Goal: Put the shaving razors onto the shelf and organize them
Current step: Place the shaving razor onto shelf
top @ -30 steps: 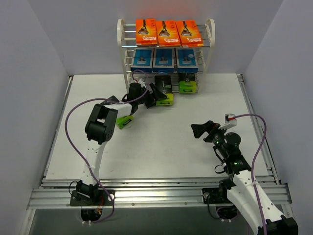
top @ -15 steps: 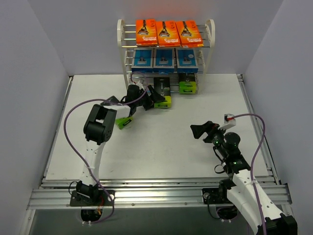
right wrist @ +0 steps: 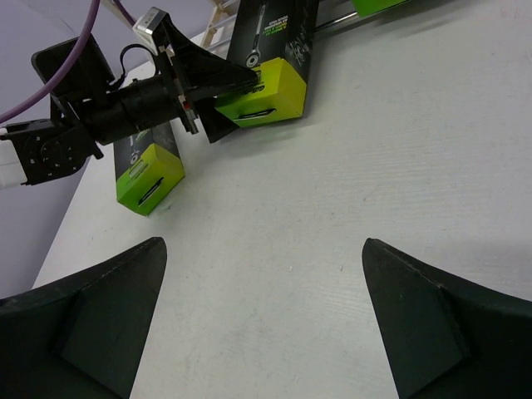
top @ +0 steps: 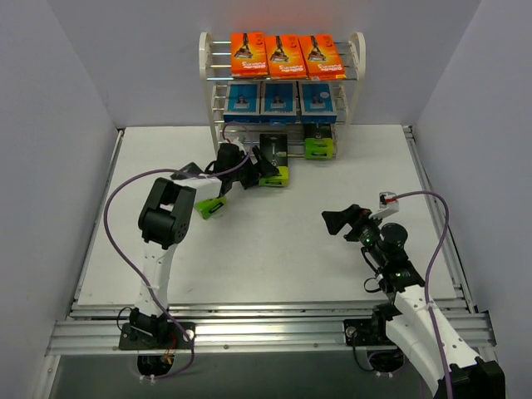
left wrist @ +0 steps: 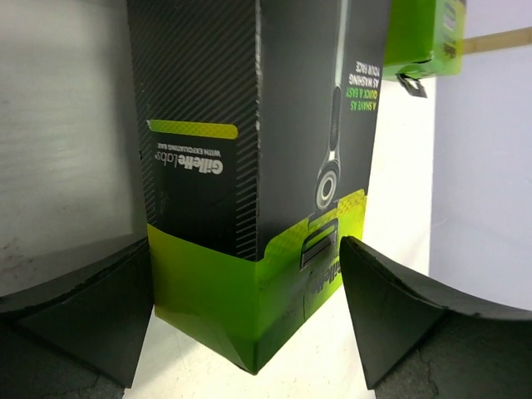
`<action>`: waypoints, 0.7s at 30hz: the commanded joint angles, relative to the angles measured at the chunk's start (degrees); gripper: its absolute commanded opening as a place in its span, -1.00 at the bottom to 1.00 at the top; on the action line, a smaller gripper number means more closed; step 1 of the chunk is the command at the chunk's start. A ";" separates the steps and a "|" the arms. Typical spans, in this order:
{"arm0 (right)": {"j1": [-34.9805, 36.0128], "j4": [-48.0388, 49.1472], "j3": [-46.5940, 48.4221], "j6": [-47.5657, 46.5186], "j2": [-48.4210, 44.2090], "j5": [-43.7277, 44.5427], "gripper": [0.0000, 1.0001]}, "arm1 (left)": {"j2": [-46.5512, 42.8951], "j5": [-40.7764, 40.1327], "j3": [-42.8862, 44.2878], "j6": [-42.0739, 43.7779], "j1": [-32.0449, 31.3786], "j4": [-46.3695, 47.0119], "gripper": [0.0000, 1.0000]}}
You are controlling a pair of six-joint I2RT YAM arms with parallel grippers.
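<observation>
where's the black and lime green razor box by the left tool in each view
top external: black-and-lime-green razor box, centre, in front of the white wire-rod shelf
left wrist: fills the middle, between the fingers
right wrist: upper middle, lime end nearest
shared landmark: the left tool, open, straddling it

Two slender robot arms of white links and bulky black joint housings, the left arm (top: 166, 218) and right arm (top: 411, 320) each trailing a looping purple cable (top: 123, 187), the left gripper (top: 264, 166) and right gripper (top: 337, 219) black with broad, matte, wedge-shaped fingers (right wrist: 91, 316).
</observation>
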 commanded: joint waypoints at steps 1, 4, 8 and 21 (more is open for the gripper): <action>-0.43 3.46 -0.18 0.28 0.52 -1.42 1.00 | -4.78 -3.92 2.23 2.97 -0.55 -4.07 0.88; -0.43 3.64 -0.18 0.28 0.52 -1.42 1.00 | -5.14 -4.72 2.84 3.85 -0.90 -6.00 0.88; -0.43 4.60 -0.44 0.36 1.22 -2.12 1.00 | -5.66 -7.09 3.72 5.43 -1.61 -8.64 0.88; -0.43 5.74 -0.80 0.63 1.84 -2.91 1.00 | -6.89 -13.51 7.68 10.52 -3.80 -16.90 0.88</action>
